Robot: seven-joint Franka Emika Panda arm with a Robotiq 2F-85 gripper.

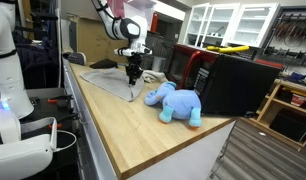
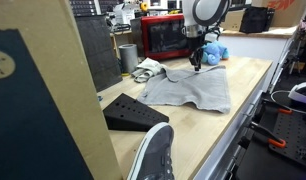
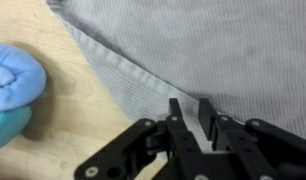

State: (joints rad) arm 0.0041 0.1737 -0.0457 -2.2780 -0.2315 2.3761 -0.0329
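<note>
A grey ribbed cloth (image 1: 108,78) (image 2: 193,88) lies flat on the wooden table (image 1: 143,140). In the wrist view the cloth (image 3: 213,50) fills the upper right, its hem running diagonally. My gripper (image 3: 191,108) points straight down at the cloth's edge (image 1: 134,76) (image 2: 196,65). Its two black fingers stand only a narrow gap apart, with no cloth between the tips. A blue plush elephant (image 1: 175,102) (image 2: 215,52) lies just beside the cloth; it shows at the left edge of the wrist view (image 3: 13,85).
A black box (image 1: 238,82) stands behind the plush. A red appliance (image 2: 163,38), a metal cup (image 2: 128,57) and a white crumpled item (image 2: 146,68) sit at the table's back. A black wedge (image 2: 133,112) and a shoe (image 2: 153,155) lie nearer the camera.
</note>
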